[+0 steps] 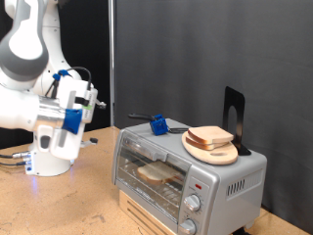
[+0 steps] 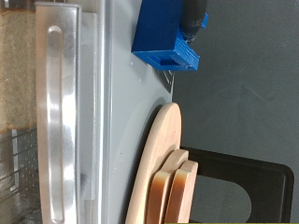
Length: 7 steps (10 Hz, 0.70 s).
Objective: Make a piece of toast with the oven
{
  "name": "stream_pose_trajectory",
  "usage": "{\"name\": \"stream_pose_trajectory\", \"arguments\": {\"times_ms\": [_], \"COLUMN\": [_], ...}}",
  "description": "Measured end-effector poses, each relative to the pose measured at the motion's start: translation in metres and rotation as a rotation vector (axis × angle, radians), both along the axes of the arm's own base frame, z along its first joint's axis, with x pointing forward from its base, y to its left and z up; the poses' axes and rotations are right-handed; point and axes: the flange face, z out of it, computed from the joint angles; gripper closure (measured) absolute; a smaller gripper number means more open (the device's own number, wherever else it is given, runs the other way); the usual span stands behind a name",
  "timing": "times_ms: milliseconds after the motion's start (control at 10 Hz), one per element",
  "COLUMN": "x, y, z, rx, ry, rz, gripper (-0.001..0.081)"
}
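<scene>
Gripper [image 1: 82,98] sits up and off toward the exterior view's left, clear of everything. Its fingers are spread wide, though the blue-and-white hand shows only side-on in the exterior view and not at all in the wrist view. Nothing shows between the fingers, so I read it as carrying nothing.

Nearest to it is the oven [image 1: 223,176], just off to the exterior view's right and lower. Its door [image 1: 147,168] looks shut, and the wrist view shows the bar handle [image 2: 57,121] running along the closed front edge. Through the glass I see the toast [image 1: 158,173] lying flat on the rack inside.

Farther out, on the oven's roof, a blue block [image 1: 156,124] on a dark tool sits near the back edge. Beyond it is a round board [image 1: 211,152] with a pile of slices [image 1: 209,136] on it, and a black stand [image 1: 234,119] rises behind.

My judgement: loading appears done and the door closed, so the step in hand concerns the two knobs [image 1: 192,207] at the front, on the far side from the gripper. Reaching them calls for a long, low approach and a narrow grip on a small round dial.
</scene>
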Motion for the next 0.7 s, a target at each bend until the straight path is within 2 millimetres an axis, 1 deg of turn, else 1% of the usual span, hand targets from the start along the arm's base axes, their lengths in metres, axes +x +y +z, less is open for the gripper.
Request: {"name": "stream_pose_trajectory", "arguments": {"times_ms": [200, 300, 500, 700], "x": [-0.001, 0.005, 0.031, 0.055], "y": [0.005, 0.008, 0.012, 0.014], "z": [-0.003, -0.005, -0.012, -0.020], "rx": [0.024, 0.051, 0.084, 0.076], "ry": [0.010, 0.008, -0.021, -0.072], "rz": [0.018, 0.017, -0.013, 0.027], "gripper": [0.0124, 0.0124, 0.0124, 0.0124]}}
